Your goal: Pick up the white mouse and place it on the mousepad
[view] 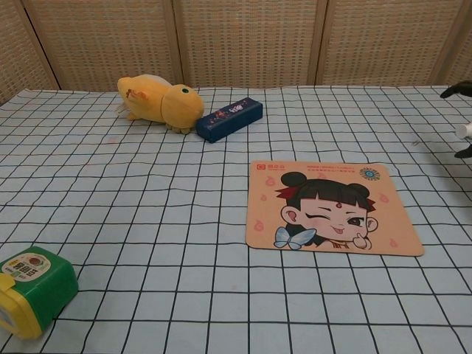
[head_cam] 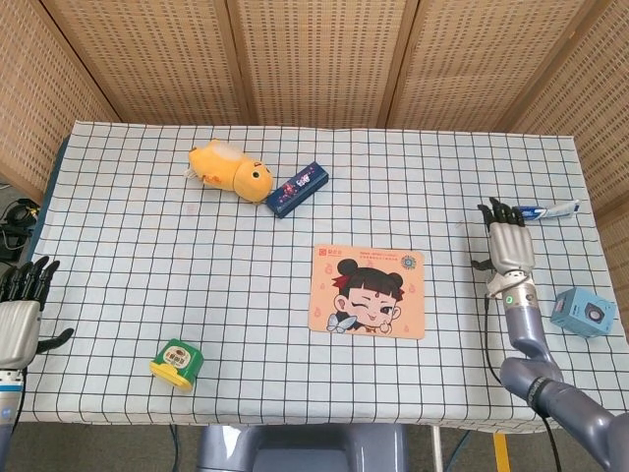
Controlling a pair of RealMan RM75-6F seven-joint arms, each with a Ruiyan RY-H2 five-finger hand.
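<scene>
The mousepad [head_cam: 368,291], peach with a cartoon girl's face, lies flat right of the table's middle; it is also in the chest view [view: 332,206]. No white mouse shows in either view. My right hand [head_cam: 508,248] hovers right of the pad with its fingers spread and nothing in them; only its dark fingertips [view: 459,91] reach the chest view's right edge. At the lower left edge of the head view, off the table, my left hand [head_cam: 20,313] holds nothing, fingers apart.
A yellow plush toy [head_cam: 231,170] and a dark blue box [head_cam: 298,188] lie at the back left. A green and yellow container [head_cam: 177,362] sits near the front left edge. A toothpaste tube [head_cam: 545,209] and a light blue cube [head_cam: 584,312] flank the right hand.
</scene>
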